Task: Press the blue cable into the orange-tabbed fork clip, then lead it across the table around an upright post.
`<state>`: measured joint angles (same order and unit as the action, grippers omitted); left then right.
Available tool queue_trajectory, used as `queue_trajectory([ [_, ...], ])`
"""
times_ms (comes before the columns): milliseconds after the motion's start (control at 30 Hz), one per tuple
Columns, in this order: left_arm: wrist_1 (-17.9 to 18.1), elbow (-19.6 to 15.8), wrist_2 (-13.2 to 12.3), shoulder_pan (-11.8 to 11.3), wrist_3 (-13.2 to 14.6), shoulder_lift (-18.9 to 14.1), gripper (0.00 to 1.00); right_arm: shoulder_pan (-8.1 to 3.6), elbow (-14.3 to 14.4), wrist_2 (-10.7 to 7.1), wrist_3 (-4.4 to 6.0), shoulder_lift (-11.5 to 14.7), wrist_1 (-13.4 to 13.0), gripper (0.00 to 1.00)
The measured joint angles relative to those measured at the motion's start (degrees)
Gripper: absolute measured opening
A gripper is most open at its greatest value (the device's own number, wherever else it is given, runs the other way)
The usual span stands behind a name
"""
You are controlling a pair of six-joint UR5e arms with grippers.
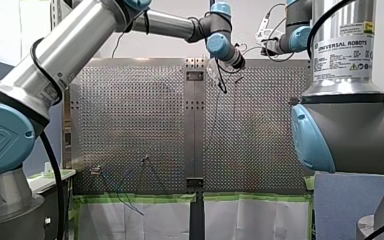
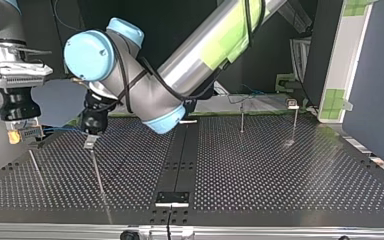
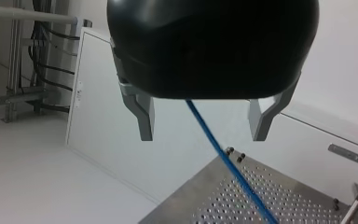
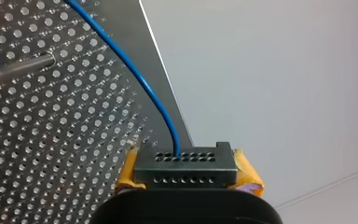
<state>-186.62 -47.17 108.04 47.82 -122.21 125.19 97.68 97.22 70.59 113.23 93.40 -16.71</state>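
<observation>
Yellow pads (image 4: 249, 179) of my right gripper (image 4: 186, 173) are shut on a black perforated connector block (image 4: 186, 161). The blue cable (image 4: 140, 79) leaves this block and runs over the perforated table. In the top view my right gripper (image 2: 22, 134) hangs at the table's left edge, with the blue cable (image 2: 60, 129) stretched towards my left gripper (image 2: 91, 140). My left gripper (image 3: 203, 123) is open, and the blue cable (image 3: 233, 168) passes taut between its metal fingers (image 3: 142, 119) without touching either. I cannot make out an orange-tabbed clip.
Thin upright posts stand on the perforated table (image 2: 280, 175): one (image 2: 242, 117) at the back, one with a small head (image 2: 293, 106) to its right, and one (image 2: 97, 170) under my left gripper. A metal post (image 4: 18, 70) is beside the cable. A dark seam plate (image 2: 180, 160) splits the table.
</observation>
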Motion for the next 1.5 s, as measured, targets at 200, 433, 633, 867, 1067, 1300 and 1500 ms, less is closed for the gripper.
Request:
queue_trajectory([
  [200, 0.02, 0.26, 0.02, -0.29, 0.05, 0.91, 0.99, 0.01, 0.02, 0.00, -0.01, -0.01, 0.00, 0.00],
  [433, -0.12, 0.87, 0.84, -0.33, 0.50, 1.11, 0.77, 0.05, 0.03, 0.00, -0.03, 0.03, 0.00, 0.00],
  [633, -0.16, 1.41, 3.45, -0.02, 0.98, 1.13, 0.40, 0.04, 0.04, -0.01, -0.13, -0.14, -0.05, 0.00],
  [867, -0.36, 1.56, 6.12, 0.33, 1.08, 1.14, 0.31, 0.05, 0.04, 0.00, -0.18, -0.23, -0.09, 0.00],
  [1067, -0.62, 1.57, 6.96, 0.71, 1.02, 1.13, 0.15, 0.05, 0.04, 0.01, -0.19, -0.27, -0.09, 0.00],
  [1300, -0.84, 1.57, 6.98, 1.04, 1.09, 1.13, 0.03, 0.07, 0.01, 0.01, -0.19, -0.32, -0.09, 0.00],
  [1500, -0.86, 1.57, 7.18, 1.13, 1.15, 1.13, 0.03, 0.08, 0.02, 0.01, -0.19, -0.40, -0.09, 0.00],
])
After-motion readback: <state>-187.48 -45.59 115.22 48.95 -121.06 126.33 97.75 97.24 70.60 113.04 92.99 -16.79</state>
